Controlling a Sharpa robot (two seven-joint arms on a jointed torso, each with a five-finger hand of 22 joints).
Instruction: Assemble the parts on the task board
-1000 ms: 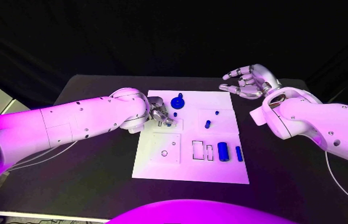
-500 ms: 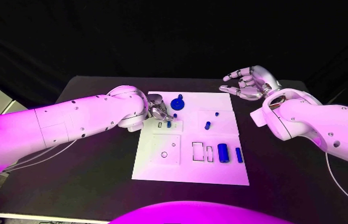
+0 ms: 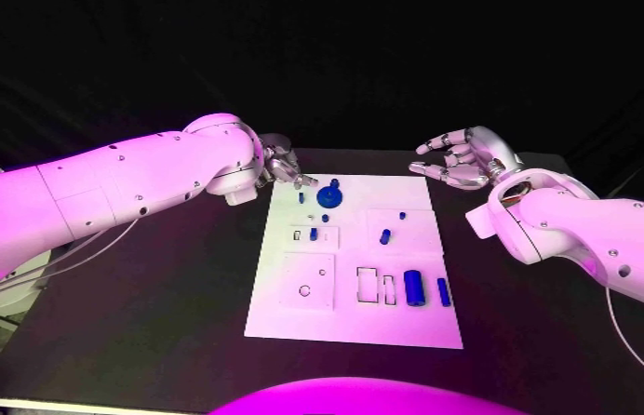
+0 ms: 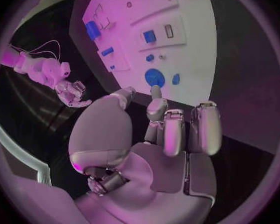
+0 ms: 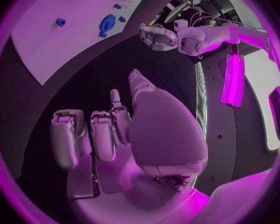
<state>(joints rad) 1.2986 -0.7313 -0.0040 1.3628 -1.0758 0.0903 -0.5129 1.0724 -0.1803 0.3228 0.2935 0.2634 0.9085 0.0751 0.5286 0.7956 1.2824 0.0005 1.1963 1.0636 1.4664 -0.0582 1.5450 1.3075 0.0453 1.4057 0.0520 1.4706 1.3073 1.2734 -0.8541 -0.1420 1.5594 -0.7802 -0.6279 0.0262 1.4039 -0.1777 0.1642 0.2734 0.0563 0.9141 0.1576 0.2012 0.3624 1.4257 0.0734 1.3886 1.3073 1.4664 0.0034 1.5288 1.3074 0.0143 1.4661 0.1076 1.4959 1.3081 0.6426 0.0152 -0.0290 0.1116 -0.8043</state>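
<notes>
Head view: nearest the robot, the board (image 3: pixel 352 313) has a bare white strip along its near edge, with dark table (image 3: pixel 161 313) open on both sides of it. Just beyond, toward the board's right, a blue cylinder (image 3: pixel 413 287) and a thinner blue bar (image 3: pixel 443 291) lie side by side, next to two outlined rectangular slots (image 3: pixel 367 282). A square plate (image 3: pixel 307 279) with a small hole sits left of them. Farther up, a small blue peg (image 3: pixel 315 234) stands in a raised block on the left half, and another peg (image 3: pixel 385 236) stands on the right half with a tiny blue piece (image 3: pixel 401 215) behind it. Near the far edge, a round blue disc (image 3: pixel 330 196) sits with a small blue piece (image 3: pixel 302 196) just left of it. The left hand (image 3: pixel 279 166) hangs at the board's far left corner, fingers pointing down toward that piece; the left wrist view shows the fingers (image 4: pixel 175 129) loosely curled, apart and holding nothing. The right hand (image 3: pixel 461 156) is off the board past its far right corner, above the table, palm down, fingers spread and curved, empty. Bare table lies between that hand and the board's right edge.
</notes>
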